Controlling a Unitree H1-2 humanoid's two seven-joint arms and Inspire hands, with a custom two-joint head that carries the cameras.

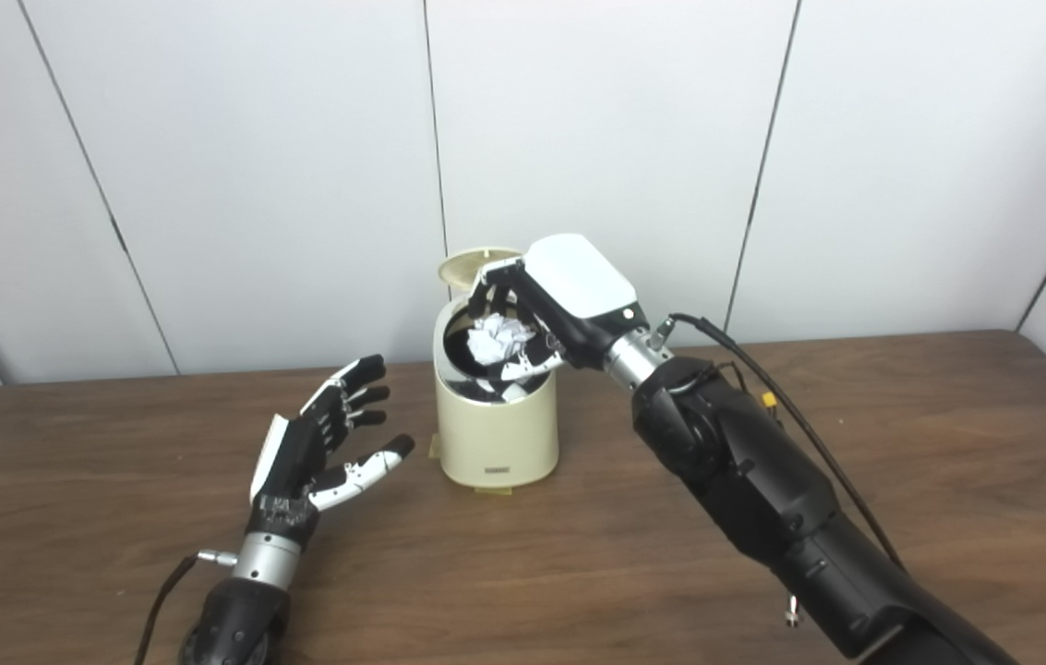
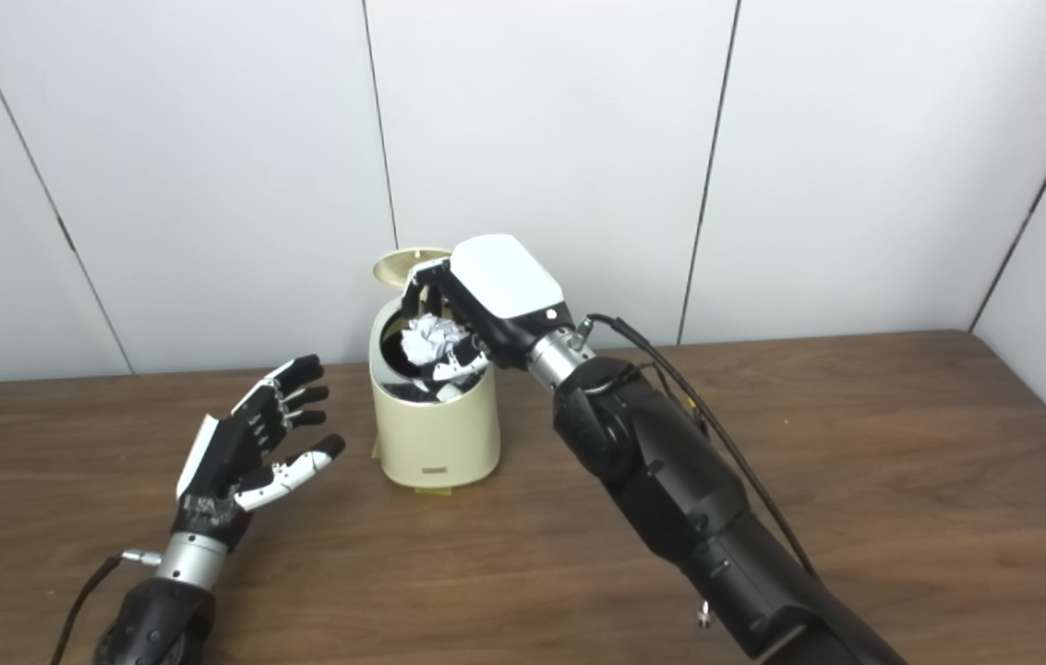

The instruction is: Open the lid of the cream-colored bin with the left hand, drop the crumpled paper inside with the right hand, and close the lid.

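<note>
Now the right hand [image 1: 548, 309] holds the crumpled white paper ball [image 1: 499, 340] over the mouth of the cream-colored cylindrical bin [image 1: 497, 434], lid [image 1: 472, 266] tipped back, ready to drop; the left hand [image 1: 319, 443] waits nearby, fingers spread, empty.

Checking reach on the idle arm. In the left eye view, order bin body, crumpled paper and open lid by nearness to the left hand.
From the left hand, open, left of the bin:
1. Bin body: just to its right, standing on the table.
2. Crumpled paper: higher, at the bin mouth, in the right hand.
3. Open lid: highest, upright behind the rim.
</note>
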